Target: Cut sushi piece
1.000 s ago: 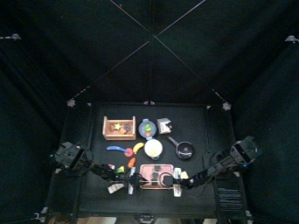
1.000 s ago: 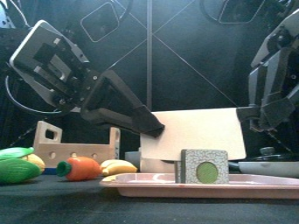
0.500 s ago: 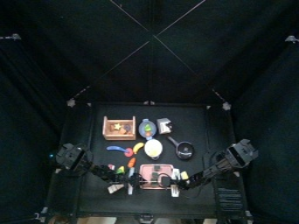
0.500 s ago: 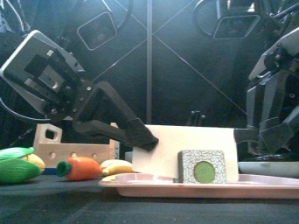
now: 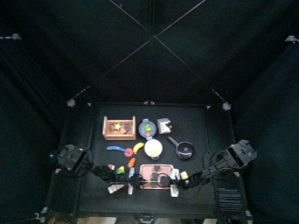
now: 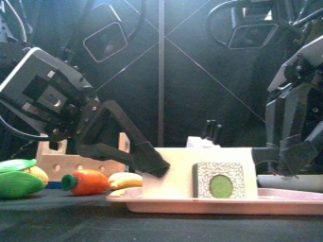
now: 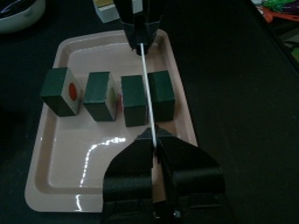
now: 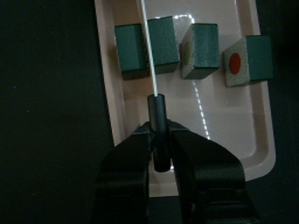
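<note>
Both claws were clenched on one white knife (image 7: 145, 72), the left claw (image 7: 162, 156) on one end and the right claw (image 8: 160, 150) on the other, its blade laid along the seam between two sushi pieces (image 7: 136, 94) on the pink tray (image 7: 59, 171) at the desk's front edge. Two more blocks stood apart beside them (one showing a red centre), so the cut looked nearly done, with lifting the knife clear apparently what was left

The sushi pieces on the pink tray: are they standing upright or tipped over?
Upright. In the left wrist view, all four sushi pieces stand on the pink tray; the front view shows one upright, filling facing the camera.
</note>
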You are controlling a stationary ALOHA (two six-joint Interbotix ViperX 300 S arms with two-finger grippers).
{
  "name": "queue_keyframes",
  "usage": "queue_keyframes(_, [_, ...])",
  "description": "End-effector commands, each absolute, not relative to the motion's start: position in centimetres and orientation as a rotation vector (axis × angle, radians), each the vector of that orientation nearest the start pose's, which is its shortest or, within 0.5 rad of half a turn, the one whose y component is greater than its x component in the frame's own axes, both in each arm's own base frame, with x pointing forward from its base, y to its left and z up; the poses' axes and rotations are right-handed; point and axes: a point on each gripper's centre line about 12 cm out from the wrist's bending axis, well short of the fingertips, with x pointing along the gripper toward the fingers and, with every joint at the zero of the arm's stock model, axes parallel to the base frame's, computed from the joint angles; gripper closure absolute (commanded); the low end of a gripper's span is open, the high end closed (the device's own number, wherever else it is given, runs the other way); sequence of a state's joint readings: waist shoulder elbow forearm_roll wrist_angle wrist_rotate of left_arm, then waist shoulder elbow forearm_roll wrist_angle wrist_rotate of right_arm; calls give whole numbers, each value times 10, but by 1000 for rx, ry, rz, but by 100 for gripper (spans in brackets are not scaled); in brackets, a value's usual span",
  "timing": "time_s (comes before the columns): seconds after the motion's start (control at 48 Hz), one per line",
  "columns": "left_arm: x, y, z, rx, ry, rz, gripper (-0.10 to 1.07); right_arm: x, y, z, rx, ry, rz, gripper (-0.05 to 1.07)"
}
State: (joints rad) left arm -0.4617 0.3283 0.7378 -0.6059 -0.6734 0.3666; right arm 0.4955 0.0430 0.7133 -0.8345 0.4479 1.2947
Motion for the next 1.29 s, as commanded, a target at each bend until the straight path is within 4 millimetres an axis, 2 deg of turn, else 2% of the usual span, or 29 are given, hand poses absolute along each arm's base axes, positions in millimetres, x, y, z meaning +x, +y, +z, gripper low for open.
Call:
queue_keyframes(0.0, [374, -146, 84, 66, 434, -85, 61, 322, 131, 127, 62, 965, -99, 53])
queue_keyframes(0.333, [375, -146, 86, 66, 428, -86, 61, 322, 130, 127, 61, 965, -99, 53])
queue_keyframes(0.625, [364, -143, 91, 64, 431, -91, 61, 330, 130, 136, 49, 931, -90, 53])
queue_keyframes(0.708, [364, -143, 98, 64, 416, -94, 61, 331, 130, 139, 49, 922, -90, 53])
queue_keyframes(1.042, [366, -149, 144, 93, 285, -162, 61, 326, 126, 179, 63, 835, -83, 53])
queue_keyframes(1.271, [367, -144, 155, 125, 248, -158, 61, 322, 117, 194, 23, 796, -114, 53])
